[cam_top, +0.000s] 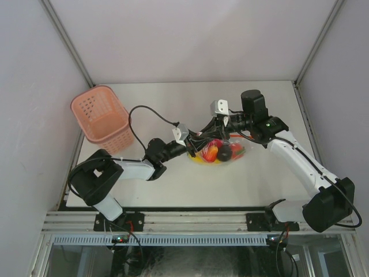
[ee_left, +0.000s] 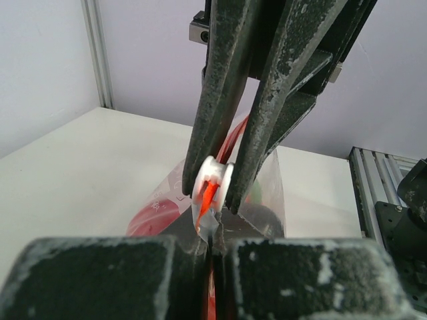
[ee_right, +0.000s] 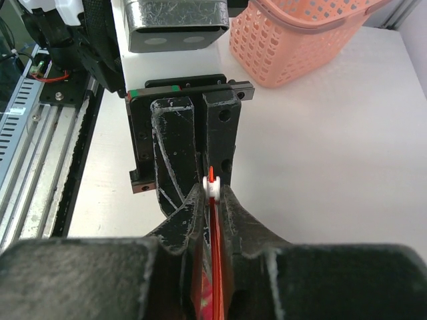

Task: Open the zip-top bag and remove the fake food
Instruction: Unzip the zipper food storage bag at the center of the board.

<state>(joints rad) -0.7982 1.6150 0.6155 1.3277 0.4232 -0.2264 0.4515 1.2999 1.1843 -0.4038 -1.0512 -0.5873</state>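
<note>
The clear zip-top bag (cam_top: 233,157) lies at mid-table, holding the fake food (cam_top: 212,153): red, orange and yellow pieces, a dark eggplant (cam_top: 224,152) and a green piece. Both grippers meet at its back-left edge. My left gripper (cam_top: 199,143) is shut on the bag's plastic edge (ee_left: 212,223) just below the zipper end; in the left wrist view (ee_left: 215,241) its pads are pressed together. My right gripper (cam_top: 212,133) is shut on the white zipper slider (ee_right: 212,189), with the red-orange zipper strip (ee_right: 215,267) running between its fingers (ee_right: 183,223). The slider also shows in the left wrist view (ee_left: 213,181).
A pink perforated basket (cam_top: 101,120) stands at the table's back left, also in the right wrist view (ee_right: 300,40). Grey walls close the back and sides. The aluminium rail (cam_top: 190,222) runs along the near edge.
</note>
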